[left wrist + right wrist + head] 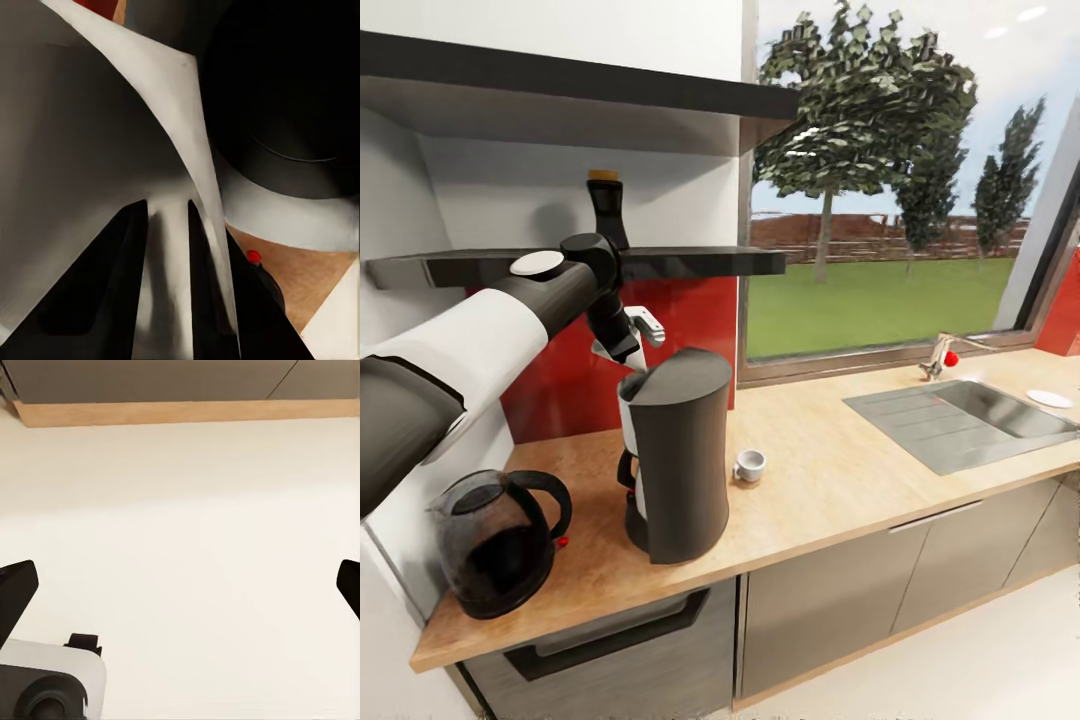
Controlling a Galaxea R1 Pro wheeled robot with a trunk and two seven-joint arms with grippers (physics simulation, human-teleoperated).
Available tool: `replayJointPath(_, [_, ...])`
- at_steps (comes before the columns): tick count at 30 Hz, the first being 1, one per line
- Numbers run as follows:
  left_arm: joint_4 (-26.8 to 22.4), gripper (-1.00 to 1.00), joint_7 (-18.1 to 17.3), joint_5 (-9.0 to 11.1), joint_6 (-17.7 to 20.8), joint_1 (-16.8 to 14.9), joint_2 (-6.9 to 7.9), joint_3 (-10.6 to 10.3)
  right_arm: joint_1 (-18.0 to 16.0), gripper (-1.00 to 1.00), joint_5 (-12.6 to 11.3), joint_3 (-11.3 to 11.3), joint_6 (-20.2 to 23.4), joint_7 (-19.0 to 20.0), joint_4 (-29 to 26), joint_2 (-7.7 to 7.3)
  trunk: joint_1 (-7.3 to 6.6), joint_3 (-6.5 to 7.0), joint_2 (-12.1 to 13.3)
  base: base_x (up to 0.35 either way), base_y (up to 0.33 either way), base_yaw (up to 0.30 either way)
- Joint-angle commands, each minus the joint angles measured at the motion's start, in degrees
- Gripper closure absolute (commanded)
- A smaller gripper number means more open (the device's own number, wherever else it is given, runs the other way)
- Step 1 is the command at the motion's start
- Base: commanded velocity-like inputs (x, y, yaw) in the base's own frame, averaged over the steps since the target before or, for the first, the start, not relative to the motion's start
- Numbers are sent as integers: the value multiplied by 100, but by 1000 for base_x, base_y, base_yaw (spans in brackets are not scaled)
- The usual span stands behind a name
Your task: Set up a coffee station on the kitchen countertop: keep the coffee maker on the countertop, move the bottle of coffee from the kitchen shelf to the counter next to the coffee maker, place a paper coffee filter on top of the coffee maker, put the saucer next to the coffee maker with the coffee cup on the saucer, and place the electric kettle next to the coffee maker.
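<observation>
— Where's the thin white paper coffee filter [90, 150]?

— Pinched in the left end effector [628, 352], just above and left of the tall dark coffee maker [678, 455] at centre frame.

— And the right end effector [180, 592]?

— Spread wide over pale floor.

— Anything in the small white cup [749, 465]?

— Can't tell; it sits right of the maker on the wooden counter [840, 470].
</observation>
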Motion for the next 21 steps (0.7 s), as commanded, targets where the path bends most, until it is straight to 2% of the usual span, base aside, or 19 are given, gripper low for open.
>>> replayJointPath(1, [-16,100,-58,-52,44,-2,4,-11,-3,-100,56,13,-10,-40,6,-2,0,-2,-2,-79,0,0])
replayJointPath(11, [-16,100,-58,-50,44,-4,-5,-43,-3,-100,56,13,-10,-40,6,-3,0,-2,-2,-11,0,0])
replayJointPath(15, [-16,100,-58,-51,13,-18,-35,-160,-3,-100,56,13,-10,-40,6,-3,0,-2,-2,0,0,0])
replayJointPath(17, [-16,100,-65,-52,3,-27,-83,-354,-3,-100,56,13,-10,-40,6,-3,0,-2,-2,0,0,0])
replayJointPath(21, [-16,100,-66,-45,7,-33,-94,-399,-3,-100,56,13,-10,-40,6,-3,0,-2,-2,0,0,0])
